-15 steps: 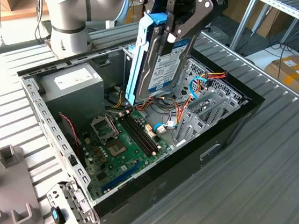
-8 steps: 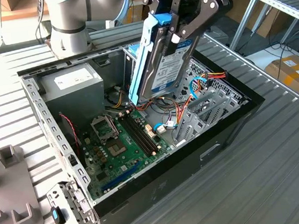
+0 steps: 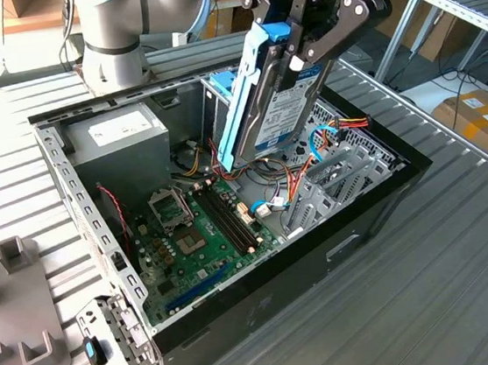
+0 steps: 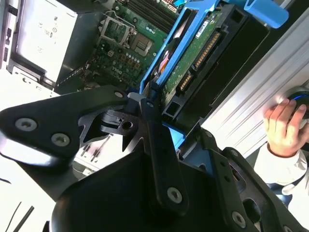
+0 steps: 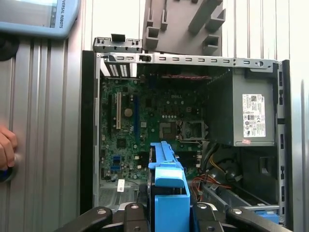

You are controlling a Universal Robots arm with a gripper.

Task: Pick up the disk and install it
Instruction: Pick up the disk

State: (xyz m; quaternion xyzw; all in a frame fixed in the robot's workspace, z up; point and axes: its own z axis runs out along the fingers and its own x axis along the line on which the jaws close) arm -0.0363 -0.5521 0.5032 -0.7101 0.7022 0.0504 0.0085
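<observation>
While the tool (image 3: 299, 48) clamps shut on the upper end of the disk (image 3: 282, 112), gripping it across its thickness, the carrying stage looks to be in hand: the disk has been picked up but is not yet seated. It hangs tilted, lower end down, above the open computer case (image 3: 387, 197) on the ribbed surface (image 3: 434, 302), over the cables beside the motherboard (image 3: 197, 232). A white label with a blue band covers the disk's face, and another white label sits on the grey power supply (image 3: 120, 139). In the second wrist view, a person's hand (image 4: 285, 123) rests beside the case.
</observation>
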